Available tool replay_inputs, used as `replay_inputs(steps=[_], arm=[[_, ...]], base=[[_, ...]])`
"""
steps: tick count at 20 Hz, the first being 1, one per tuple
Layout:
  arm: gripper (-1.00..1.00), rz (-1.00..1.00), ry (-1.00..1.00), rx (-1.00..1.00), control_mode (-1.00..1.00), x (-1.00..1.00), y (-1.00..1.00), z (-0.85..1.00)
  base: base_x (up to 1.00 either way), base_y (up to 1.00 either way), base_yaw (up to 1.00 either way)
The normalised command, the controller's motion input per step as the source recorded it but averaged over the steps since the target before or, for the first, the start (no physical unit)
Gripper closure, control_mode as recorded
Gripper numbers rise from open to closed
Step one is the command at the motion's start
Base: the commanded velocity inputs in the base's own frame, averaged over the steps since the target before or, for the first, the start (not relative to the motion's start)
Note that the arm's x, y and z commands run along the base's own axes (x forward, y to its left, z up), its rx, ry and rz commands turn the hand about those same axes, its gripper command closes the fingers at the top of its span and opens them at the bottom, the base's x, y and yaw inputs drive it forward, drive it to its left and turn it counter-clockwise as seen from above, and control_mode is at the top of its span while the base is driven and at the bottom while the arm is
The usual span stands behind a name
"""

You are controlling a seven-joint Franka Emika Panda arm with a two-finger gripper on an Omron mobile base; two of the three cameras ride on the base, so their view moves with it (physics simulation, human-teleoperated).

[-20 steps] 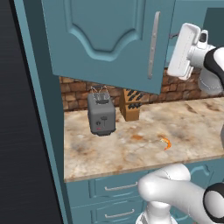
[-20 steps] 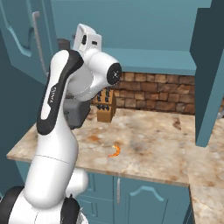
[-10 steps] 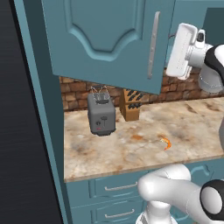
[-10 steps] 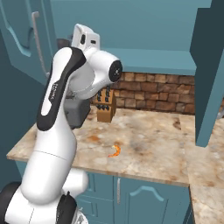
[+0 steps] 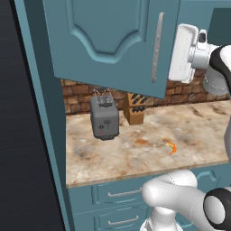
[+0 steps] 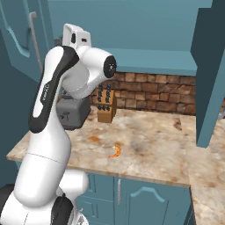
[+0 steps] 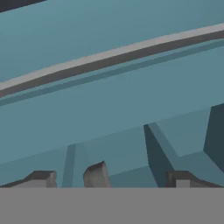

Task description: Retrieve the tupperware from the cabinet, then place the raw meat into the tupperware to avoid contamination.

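Nothing finished yet: cabinet (image 5: pixel 108 40) door ajar, tupperware nowhere seen, raw meat (image 5: pixel 171 147) lying bare on worktop (image 5: pixel 135 149) well right of toaster (image 5: pixel 105 118). Gripper (image 7: pixel 107 177) spread wide, empty, up by silver handle (image 5: pixel 156 47). Fetching and loading both left.

The cabinet (image 5: pixel 108 40) is a teal-blue wall unit hung above the counter, its arched-panel door fitted with a long vertical silver bar handle (image 5: pixel 156 47) near the right edge. In the left base view the door's lower edge hangs in front of the brick backsplash. In the hand view the door panel (image 7: pixel 109 109) is seen close up, with the handle crossing it as a slanted grey bar. The raw meat (image 5: pixel 171 147) is a small orange curved piece lying flat on the marbled countertop, well below the cabinet; the right base view shows it (image 6: pixel 115 151) near the counter's front edge
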Motion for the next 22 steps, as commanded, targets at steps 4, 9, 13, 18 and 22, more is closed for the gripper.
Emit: replay_inputs(steps=[4,9,13,18,22], arm=[[-1.00,0.09,0.00,-0.07,-1.00,-0.56,0.35,0.00],[-1.00,0.09,-0.01,-0.08,-1.00,-0.66,0.49,0.00],[-1.00,0.08,-0.03,-0.08,-1.00,-0.61,0.73,-0.03],[-1.00,0.05,-0.03,-0.07,-1.00,-0.46,0.91,-0.07],[-1.00,0.01,-0.02,-0.06,-1.00,-0.25,0.97,-0.05]], base=[[0.00,0.00,0.00],[0.00,0.00,0.00],[0.00,0.00,0.00],[0.00,0.00,0.00],[0.00,0.00,0.00]])
